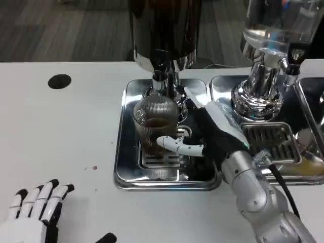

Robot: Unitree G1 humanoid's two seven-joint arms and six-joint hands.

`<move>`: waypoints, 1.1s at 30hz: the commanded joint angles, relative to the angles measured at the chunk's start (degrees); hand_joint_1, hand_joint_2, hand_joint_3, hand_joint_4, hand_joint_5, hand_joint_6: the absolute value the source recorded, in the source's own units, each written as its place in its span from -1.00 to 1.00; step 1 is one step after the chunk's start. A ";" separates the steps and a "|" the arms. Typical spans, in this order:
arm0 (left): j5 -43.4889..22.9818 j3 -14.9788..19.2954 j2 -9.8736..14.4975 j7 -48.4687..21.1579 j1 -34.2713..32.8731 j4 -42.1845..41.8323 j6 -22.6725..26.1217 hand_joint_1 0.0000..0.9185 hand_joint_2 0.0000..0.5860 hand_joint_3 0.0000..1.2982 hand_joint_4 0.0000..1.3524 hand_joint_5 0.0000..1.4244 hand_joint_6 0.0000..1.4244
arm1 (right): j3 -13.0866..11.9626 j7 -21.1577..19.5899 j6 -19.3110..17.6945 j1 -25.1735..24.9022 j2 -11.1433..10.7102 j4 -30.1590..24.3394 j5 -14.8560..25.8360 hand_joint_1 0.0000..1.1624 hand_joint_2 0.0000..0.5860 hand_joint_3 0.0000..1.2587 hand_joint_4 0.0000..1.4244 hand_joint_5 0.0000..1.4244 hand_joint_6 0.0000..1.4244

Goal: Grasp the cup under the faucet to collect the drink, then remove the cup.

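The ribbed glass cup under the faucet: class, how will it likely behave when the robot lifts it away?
The cup looks like rigid glass, so probably fragile. Dark drink partly fills it, so tilting may spill it. The right hand is open at its side; the ribs may aid grip.

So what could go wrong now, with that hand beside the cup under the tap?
1. The cup already holds some brown drink; if the right hand pulls it away tilted or too fast, it could slosh onto the tray.
2. The cup sits right beneath the faucet; lifting instead of sliding out might knock its rim against the spout.
3. The glass looks ribbed and smooth, so a loose hold could let it slip.
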 commanded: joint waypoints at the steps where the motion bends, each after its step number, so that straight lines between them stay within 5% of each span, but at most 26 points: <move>1: -0.50 -0.03 0.35 0.57 0.01 0.63 -0.46 -1.00 -0.72 -0.54 -1.00 -0.78 -0.86 | -0.66 -2.27 -1.88 -0.08 0.58 1.19 1.00 0.05 -0.44 -1.00 -1.00 -1.00 -0.86; 18: -1.66 0.49 0.70 0.76 0.47 1.22 -0.86 -1.00 -0.70 -0.50 -1.00 -0.78 -0.86 | -0.26 -3.85 -4.85 -1.18 1.66 7.06 2.18 0.12 -0.41 -1.00 -0.88 -0.95 -0.79; 33: -2.72 1.35 0.69 0.85 0.30 2.49 -1.78 -1.00 -0.71 -0.49 -1.00 -0.78 -0.86 | -0.31 -9.65 -8.99 -1.62 4.33 10.95 2.13 0.29 -0.38 -0.53 -0.47 -0.64 -0.59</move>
